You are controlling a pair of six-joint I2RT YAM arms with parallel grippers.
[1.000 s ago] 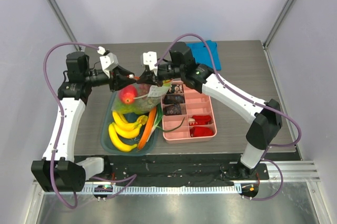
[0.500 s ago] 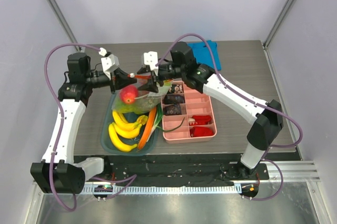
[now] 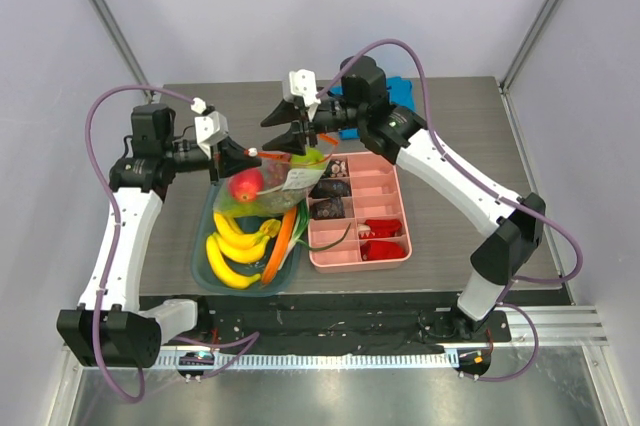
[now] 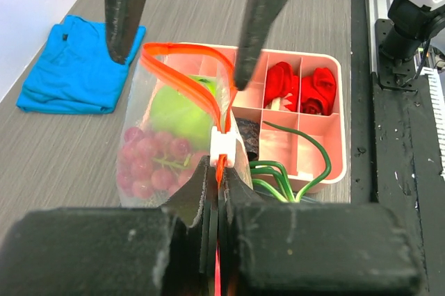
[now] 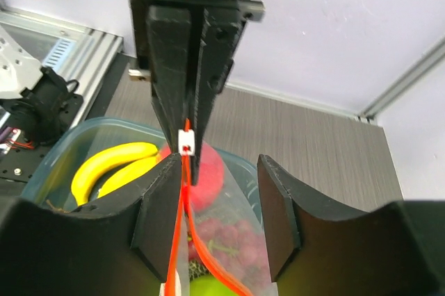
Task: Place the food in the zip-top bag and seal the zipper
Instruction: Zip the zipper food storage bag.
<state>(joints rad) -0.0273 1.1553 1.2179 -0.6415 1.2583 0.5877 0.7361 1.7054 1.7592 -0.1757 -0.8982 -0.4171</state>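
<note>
The space over the zip-top bag (image 3: 275, 184) is being crowded by the left gripper (image 4: 217, 171), clamped on the zipper (image 4: 182, 77), and by the parted right gripper (image 5: 217, 178). Beneath, room is being taken up by the green bin (image 3: 197, 246) and the pink tray (image 3: 360, 264). Bare table (image 3: 460, 136) is being left free on the right.

Left jaws clamped, right jaws apart

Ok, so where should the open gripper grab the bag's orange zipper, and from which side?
Probably at the white slider, just past where the shut left gripper pinches the zipper. It's a small block standing up on a thin strip, so the open right gripper should come from above, one finger on each flat side.
</note>
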